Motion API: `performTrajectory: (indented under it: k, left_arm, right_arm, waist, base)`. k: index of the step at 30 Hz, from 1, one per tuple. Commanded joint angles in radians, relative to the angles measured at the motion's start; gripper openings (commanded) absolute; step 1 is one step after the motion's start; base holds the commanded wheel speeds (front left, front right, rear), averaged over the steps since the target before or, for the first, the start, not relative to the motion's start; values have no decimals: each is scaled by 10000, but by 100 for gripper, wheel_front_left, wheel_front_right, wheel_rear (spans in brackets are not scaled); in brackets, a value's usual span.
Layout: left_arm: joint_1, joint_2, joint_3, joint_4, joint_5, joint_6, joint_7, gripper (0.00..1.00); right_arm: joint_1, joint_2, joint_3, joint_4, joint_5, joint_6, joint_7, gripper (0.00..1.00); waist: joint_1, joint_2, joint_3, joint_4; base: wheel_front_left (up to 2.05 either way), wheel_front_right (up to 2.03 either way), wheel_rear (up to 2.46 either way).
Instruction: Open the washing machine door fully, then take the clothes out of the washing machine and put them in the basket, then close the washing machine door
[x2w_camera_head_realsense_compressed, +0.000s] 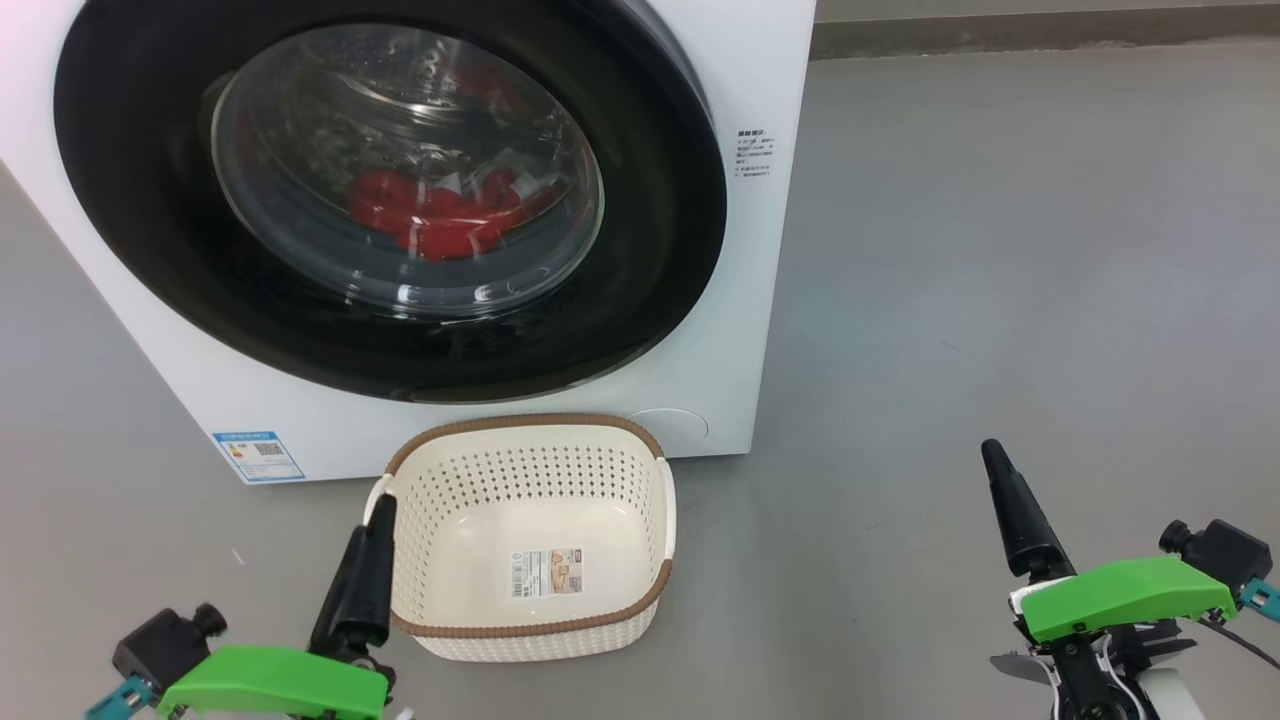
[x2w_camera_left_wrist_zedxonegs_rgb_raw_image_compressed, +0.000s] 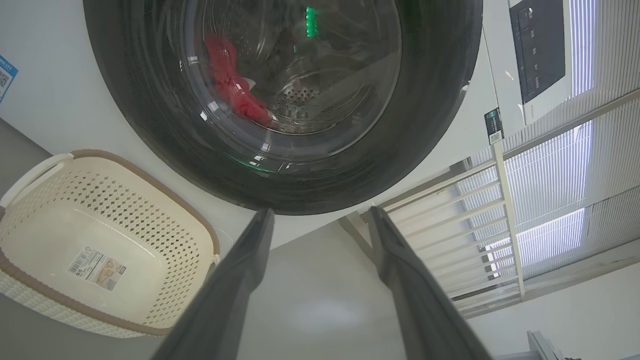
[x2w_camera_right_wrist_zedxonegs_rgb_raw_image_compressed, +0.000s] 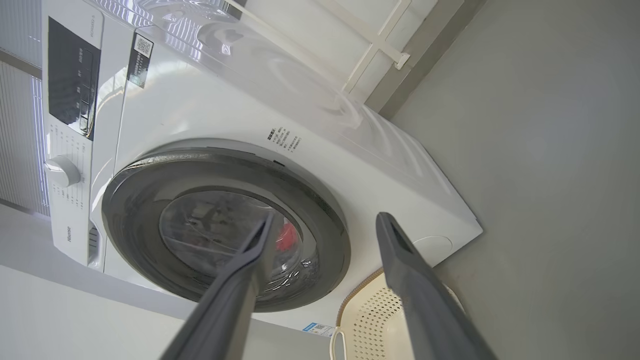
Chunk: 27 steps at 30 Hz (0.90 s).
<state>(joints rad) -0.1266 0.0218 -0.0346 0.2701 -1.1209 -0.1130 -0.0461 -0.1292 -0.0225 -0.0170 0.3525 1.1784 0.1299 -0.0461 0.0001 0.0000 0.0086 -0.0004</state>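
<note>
- washing machine door (x2w_camera_head_realsense_compressed: 390, 200): round, glossy black, clear bulging window in the middle; shut flat against the machine front.
- clothes (x2w_camera_head_realsense_compressed: 440, 215): red pile with bits of white, seen through the window, lying low in the drum, all inside.
- washing machine (x2w_camera_head_realsense_compressed: 745, 300): white box standing on the grey floor (x2w_camera_head_realsense_compressed: 1000, 250), filling the upper left of the head view; blue label (x2w_camera_head_realsense_compressed: 258, 456) low on its front left corner, small printed text on the front to the right of the door.
- control panel (x2w_camera_right_wrist_zedxonegs_rgb_raw_image_compressed: 72, 80): dark strip along the top of the machine front, with a white knob (x2w_camera_right_wrist_zedxonegs_rgb_raw_image_compressed: 62, 171) beside it; seen in the right wrist view.
- basket (x2w_camera_head_realsense_compressed: 520, 420): cream plastic with holes in the sides and a brown rim, on the floor right in front of the machine, below the door; upright, nothing in it but a barcode sticker (x2w_camera_head_realsense_compressed: 548, 572) on the bottom.
- left hand (x2w_camera_left_wrist_zedxonegs_rgb_raw_image_compressed: 321, 215): fingers spread apart, holding nothing; low at the head view's bottom left, one dark finger (x2w_camera_head_realsense_compressed: 358, 580) rising next to the basket's left handle, contact unclear.
- right hand (x2w_camera_right_wrist_zedxonegs_rgb_raw_image_compressed: 325, 220): fingers spread apart, holding nothing; over bare floor at the bottom right, well apart from the basket and machine, pointing toward the door.
</note>
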Motion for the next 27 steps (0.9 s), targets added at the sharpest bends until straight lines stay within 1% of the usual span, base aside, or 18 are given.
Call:
performTrajectory:
  k: [1,9,13,16,27]
  left_arm:
    - [-473,145,78,-339,388,78,-125,100]
    - [-589,162,-168,-370,1725,282,-363,100]
    - [-667,170,-255,-398,2338,375,-481,100]
    - [-705,174,-303,-414,2615,399,-540,100]
    - [-929,196,-496,-317,4162,608,-866,100]
  right_arm:
    - [-547,-120,168,-315,-335,4,-146,100]
    - [-684,-138,409,-331,-1243,4,-381,100]
    - [-778,-147,430,-258,-1898,4,-498,100]
    - [-826,-152,412,-243,-2186,4,-557,100]
    - [-1049,-177,195,-391,-4519,5,-880,100]
  waist:
    - [-1,0,0,0]
    - [-1,0,-1,-10]
    - [-1,0,1,-15]
    - [-1,0,3,-17]
    - [-1,0,16,-32]
  base:
    - [0,0,0]
    - [0,0,0]
    - [0,0,0]
    - [0,0,0]
    - [0,0,0]
